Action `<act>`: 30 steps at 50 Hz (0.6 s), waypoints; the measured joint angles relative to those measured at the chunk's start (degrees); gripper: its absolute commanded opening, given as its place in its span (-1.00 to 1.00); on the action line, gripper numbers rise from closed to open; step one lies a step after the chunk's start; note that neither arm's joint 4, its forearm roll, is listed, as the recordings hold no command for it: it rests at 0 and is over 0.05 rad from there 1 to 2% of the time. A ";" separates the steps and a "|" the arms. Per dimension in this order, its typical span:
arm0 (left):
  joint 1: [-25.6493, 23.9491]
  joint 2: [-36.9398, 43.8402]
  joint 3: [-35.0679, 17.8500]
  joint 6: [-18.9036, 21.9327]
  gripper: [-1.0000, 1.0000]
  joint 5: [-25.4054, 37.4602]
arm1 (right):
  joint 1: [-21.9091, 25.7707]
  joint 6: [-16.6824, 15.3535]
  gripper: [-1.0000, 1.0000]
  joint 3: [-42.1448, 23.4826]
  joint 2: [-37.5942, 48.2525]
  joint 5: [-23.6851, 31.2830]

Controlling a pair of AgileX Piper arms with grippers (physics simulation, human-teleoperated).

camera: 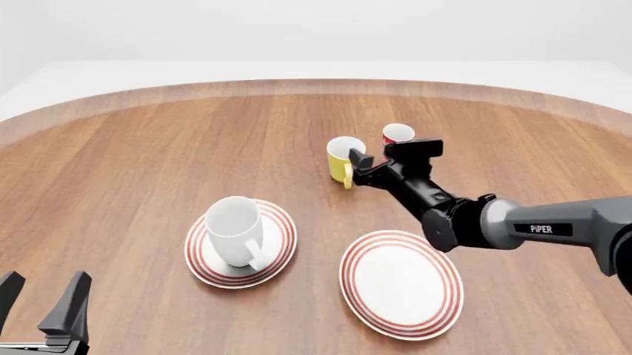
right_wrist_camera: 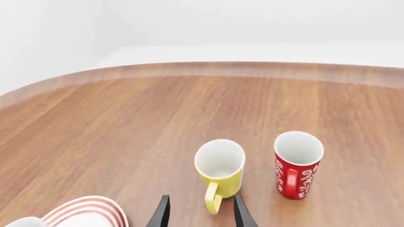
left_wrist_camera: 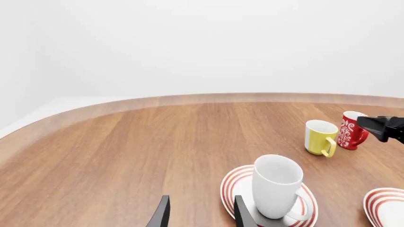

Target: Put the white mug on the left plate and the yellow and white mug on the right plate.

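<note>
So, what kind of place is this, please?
Probably a simulated tabletop test scene, not a real room: a bare wooden table against blank white surroundings, ringed plates, mugs, and a Piper arm.

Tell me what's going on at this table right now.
Two robot arms are sorting mugs onto plates. The white mug already stands on the left plate, and the left gripper sits open, clear of it. The right gripper is open at the yellow and white mug, its fingers still short of the handle. The right plate holds nothing yet. A red patterned mug stands nearby.
</note>
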 measured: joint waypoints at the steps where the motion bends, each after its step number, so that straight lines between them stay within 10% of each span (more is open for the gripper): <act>1: 0.00 0.00 0.00 0.00 1.00 0.00 | -0.01 0.03 1.00 -0.15 0.20 0.03; 30: 0.00 0.00 0.00 0.00 1.00 0.00 | 0.62 0.53 1.00 -5.60 6.14 2.13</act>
